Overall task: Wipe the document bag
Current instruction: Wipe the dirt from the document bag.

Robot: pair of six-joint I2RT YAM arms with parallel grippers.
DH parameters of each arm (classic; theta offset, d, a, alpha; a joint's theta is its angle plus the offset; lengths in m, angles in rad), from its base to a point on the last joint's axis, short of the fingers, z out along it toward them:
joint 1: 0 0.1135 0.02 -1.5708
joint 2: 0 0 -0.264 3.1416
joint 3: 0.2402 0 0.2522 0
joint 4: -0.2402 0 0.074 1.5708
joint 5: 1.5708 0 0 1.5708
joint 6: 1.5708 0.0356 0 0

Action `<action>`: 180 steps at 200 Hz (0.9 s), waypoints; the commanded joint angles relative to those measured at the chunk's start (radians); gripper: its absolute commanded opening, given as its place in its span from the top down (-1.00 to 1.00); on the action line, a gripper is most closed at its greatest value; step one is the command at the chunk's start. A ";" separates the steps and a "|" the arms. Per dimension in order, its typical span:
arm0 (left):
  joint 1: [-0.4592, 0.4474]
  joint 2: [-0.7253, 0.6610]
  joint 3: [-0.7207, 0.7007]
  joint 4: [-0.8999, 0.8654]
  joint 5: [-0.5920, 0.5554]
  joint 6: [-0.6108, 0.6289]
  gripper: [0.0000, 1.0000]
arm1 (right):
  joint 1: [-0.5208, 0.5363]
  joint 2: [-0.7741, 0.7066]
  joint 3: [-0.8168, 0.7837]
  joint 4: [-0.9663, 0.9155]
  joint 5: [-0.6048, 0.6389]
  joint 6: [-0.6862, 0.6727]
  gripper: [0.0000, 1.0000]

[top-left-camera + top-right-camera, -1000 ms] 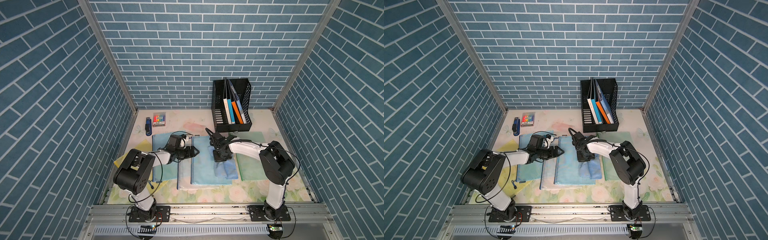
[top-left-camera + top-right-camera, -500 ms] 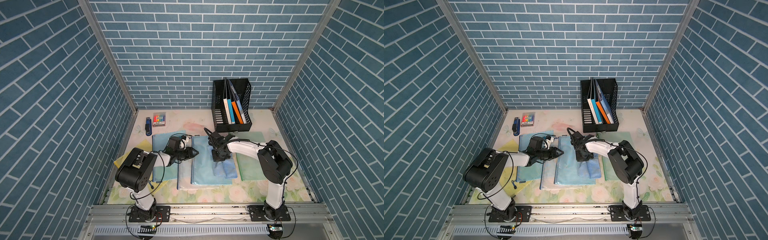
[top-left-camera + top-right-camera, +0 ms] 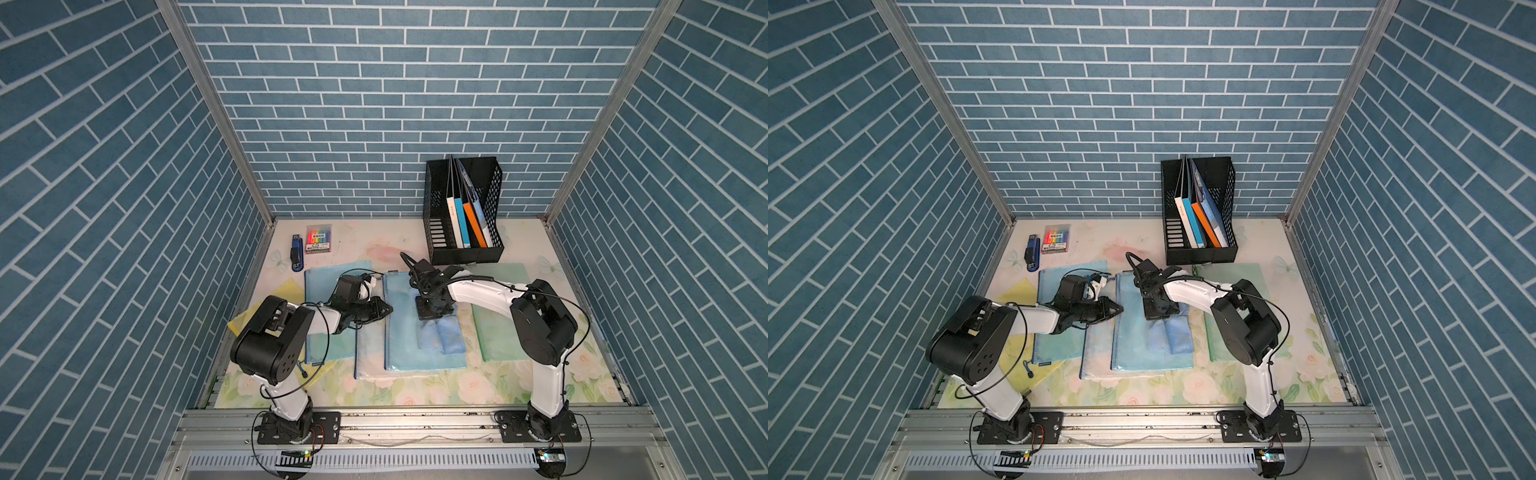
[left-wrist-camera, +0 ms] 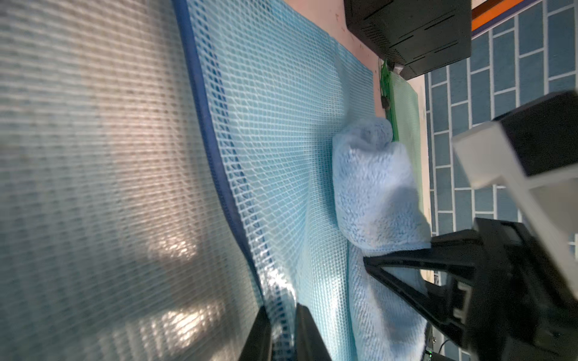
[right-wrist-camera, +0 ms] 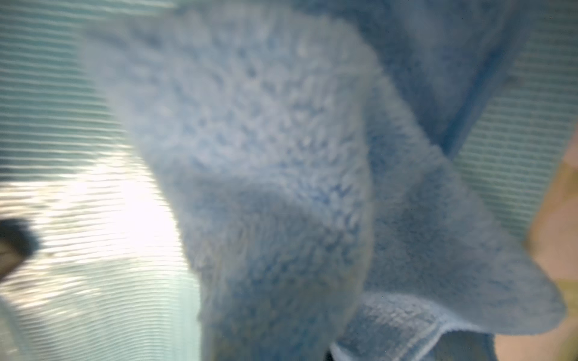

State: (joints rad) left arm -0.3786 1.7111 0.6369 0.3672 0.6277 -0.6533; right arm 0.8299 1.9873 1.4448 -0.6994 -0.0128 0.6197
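Left jaws stand narrow in the left wrist view, pinching the dark-blue bound edge of the document bag low in that frame. Right jaws are closed on the blue cloth, which they press onto the bag's upper half. The right wrist view is filled by that cloth, blurred and very close.

In both top views the document bag lies flat at the centre of the bench, overlapping a pale mesh bag on its left. Further left sits a teal bag over a yellow folder, and to the right is a green bag. Above the bags, a black file rack holds books. A blue stapler and a marker pack lie at the upper left.
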 commanded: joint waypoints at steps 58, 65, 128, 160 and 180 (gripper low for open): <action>-0.019 -0.085 -0.057 -0.080 -0.052 0.044 0.78 | 0.036 0.157 0.221 -0.041 -0.049 -0.023 1.00; -0.019 -0.091 -0.064 -0.077 -0.057 0.040 0.78 | 0.017 0.145 0.190 -0.033 -0.046 -0.012 1.00; -0.019 -0.113 -0.116 -0.016 -0.046 -0.002 0.83 | -0.132 0.027 0.007 0.027 -0.016 -0.005 1.00; -0.019 -0.098 -0.123 0.008 -0.034 -0.009 0.83 | -0.099 0.150 0.131 0.010 -0.093 0.009 1.00; -0.020 -0.087 -0.123 0.022 -0.033 -0.017 0.83 | -0.026 0.236 0.252 -0.004 -0.124 0.005 1.00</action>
State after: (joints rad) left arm -0.3954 1.6138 0.5247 0.3603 0.5854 -0.6628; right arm 0.7128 2.1193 1.5799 -0.6792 -0.0772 0.6060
